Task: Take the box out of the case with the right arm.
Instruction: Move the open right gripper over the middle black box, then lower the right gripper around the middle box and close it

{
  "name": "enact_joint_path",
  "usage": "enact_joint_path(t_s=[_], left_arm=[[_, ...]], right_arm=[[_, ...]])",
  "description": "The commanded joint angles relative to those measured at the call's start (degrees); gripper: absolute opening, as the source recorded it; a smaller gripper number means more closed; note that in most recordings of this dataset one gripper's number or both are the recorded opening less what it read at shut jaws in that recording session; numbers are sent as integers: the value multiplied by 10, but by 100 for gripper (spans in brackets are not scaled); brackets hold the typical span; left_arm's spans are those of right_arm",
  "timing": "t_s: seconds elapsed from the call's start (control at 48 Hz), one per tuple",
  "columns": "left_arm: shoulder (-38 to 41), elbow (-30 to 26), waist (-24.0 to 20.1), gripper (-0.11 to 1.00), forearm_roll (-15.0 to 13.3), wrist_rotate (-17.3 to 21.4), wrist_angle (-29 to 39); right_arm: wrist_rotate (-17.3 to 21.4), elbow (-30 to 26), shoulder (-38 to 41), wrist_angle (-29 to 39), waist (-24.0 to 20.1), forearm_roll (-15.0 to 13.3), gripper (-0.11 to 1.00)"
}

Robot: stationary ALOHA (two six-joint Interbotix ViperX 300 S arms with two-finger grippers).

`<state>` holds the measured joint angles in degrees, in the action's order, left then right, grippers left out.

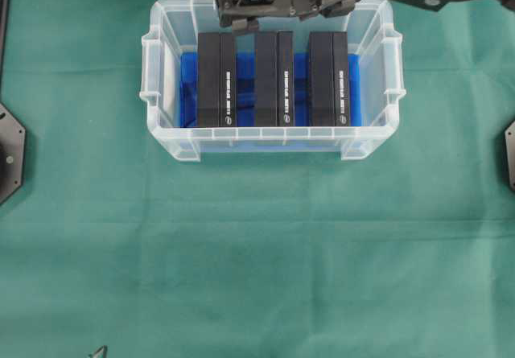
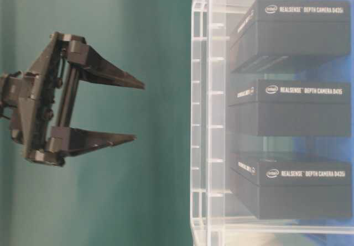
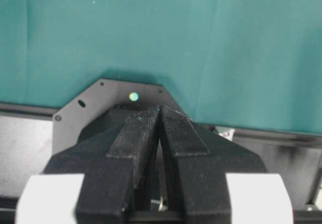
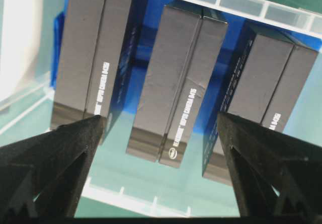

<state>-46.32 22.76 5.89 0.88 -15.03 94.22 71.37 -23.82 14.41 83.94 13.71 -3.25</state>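
In the right wrist view, the right gripper (image 4: 161, 128) fills the bottom edge, its two pointed fingers (image 4: 60, 153) spread wide apart with nothing between them. Just beyond the tips, at twelve o'clock, the middle box (image 4: 173, 90) stands on edge in line with the gap, untouched. A second box (image 4: 85, 53) sits at ten o'clock behind the left-hand fingertip, a third box (image 4: 269, 90) at two o'clock behind the other. All three rest inside the case (image 4: 241, 5) on its blue sheet (image 4: 146, 58), apart from one another.

From overhead, the case (image 1: 169, 145) lies at twelve o'clock on the green cloth (image 1: 257, 261), the right gripper (image 1: 282, 4) above its far rim.

The left gripper (image 3: 160, 128) is pressed closed, holding nothing, over its base plate (image 3: 75, 118).
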Motion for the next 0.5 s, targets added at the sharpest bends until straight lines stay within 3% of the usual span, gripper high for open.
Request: enact_joint_path(t_s=[0.0,0.25,0.479], left_arm=[[3,-11,1,0,2,-1,-3],[4,-13,1,0,2,-2,-3],[4,-13,1,0,2,-2,-3]], right_arm=[[0,-4,-6,1,-3,1,93],[0,46,1,-18,-3,6,93],[2,108,1,-92,-3,10,93]])
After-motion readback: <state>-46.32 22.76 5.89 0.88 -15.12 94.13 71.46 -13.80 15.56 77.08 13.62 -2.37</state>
